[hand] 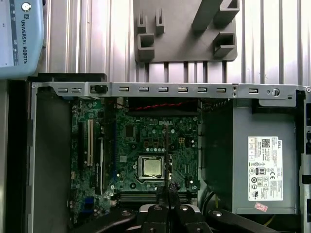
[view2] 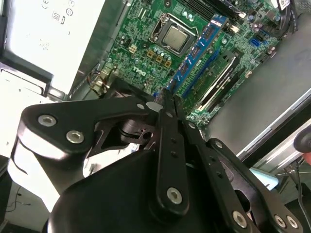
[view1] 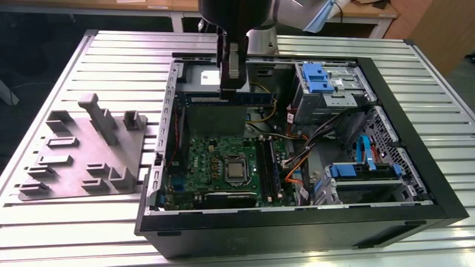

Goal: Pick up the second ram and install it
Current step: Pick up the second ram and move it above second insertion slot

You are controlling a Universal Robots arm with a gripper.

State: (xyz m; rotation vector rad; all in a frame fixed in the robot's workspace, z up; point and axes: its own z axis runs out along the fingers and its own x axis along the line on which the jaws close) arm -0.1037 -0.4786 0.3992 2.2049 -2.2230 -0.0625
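Observation:
In the exterior view my gripper [view1: 231, 83] hangs over the back of the open computer case, shut on the second ram [view1: 256, 99]. The stick is a long blue-green board, held level and on edge above the green motherboard. In the first wrist view the ram [hand: 166, 155] shows edge-on as a thin dark line running out from my shut fingertips [hand: 164, 191]. It lies over the green motherboard [hand: 141, 141] beside the processor [hand: 150, 166]. The second wrist view has my gripper [view2: 163, 103] above the blue memory slots [view2: 199, 48]; a green board [view2: 219, 73] appears to sit in a neighbouring slot.
A grey fixture plate [view1: 82, 156] with upright posts lies on the slatted table at the exterior view's left. Drive cages with blue latches [view1: 319, 78] [view1: 356, 169] and orange and black cables [view1: 297, 158] fill the case's right half. The case walls [view1: 297, 222] rise around the motherboard.

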